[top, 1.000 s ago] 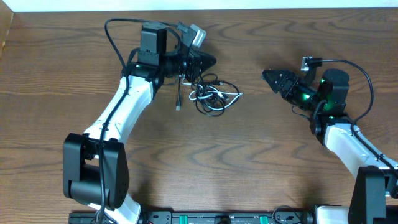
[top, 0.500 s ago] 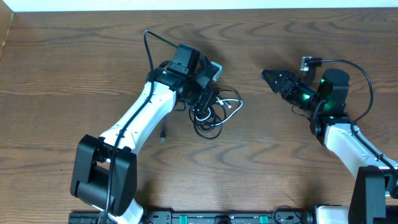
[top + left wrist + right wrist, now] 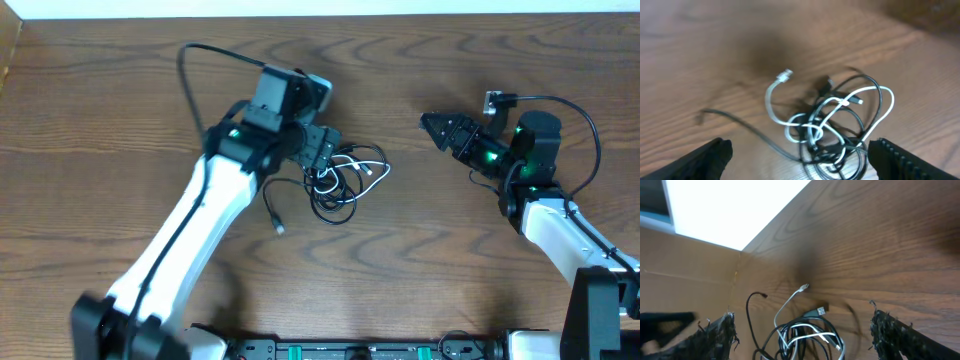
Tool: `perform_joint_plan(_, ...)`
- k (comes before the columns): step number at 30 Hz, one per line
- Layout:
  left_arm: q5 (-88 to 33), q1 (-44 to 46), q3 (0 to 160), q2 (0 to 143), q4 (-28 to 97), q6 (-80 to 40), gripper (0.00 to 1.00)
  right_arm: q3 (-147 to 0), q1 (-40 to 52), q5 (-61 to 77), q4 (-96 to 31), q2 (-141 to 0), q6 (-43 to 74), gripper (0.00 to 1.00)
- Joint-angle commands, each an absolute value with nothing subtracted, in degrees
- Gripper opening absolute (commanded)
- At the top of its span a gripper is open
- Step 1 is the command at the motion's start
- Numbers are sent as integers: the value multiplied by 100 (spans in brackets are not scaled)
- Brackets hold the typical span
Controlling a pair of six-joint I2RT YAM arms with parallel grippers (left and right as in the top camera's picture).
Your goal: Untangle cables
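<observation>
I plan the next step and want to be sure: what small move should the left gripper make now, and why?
Probably lower the left gripper onto the white cable's free plug and close. Its jaws stand open above the knot, holding nothing, and that end sticks out clear of the loops.

The cables look blurred, their tangle seemingly cut off below.

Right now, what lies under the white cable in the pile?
Black cables cross beneath the white cable in places; bare table lies under its free plug end. Inside the knot the strands cover one another, so the order is unclear.
</observation>
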State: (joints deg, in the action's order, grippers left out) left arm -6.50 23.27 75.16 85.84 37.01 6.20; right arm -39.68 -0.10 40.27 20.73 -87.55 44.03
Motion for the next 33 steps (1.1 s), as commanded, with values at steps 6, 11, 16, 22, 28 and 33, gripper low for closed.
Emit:
perform_joint_plan(6, 128, 2307, 7596, 8475, 3986, 198, 92, -3964, -45, 3894, 2036, -8777, 4254, 84)
perform_joint_plan(11, 412, 2307, 7596, 8877, 3577, -16, 92, -3964, -32, 3896, 2034, -8777, 4254, 84)
perform_joint_plan(16, 384, 2366, 7596, 9404, 3785, -362, 92, -3964, -34, 3898, 2032, -8777, 4254, 84)
perform_joint_plan(22, 368, 2794, 7596, 9784, 4169, -399, 92, -3964, -34, 3892, 2032, -8777, 4252, 84)
perform_joint_plan(28, 370, 3006, 7596, 10044, 4764, -714, 93, -3964, -34, 3894, 2029, -8777, 4154, 84)
perform_joint_plan(33, 366, 3004, 7583, 10237, 4930, -1162, 93, -3964, -34, 3896, 2029, -8777, 4147, 84)
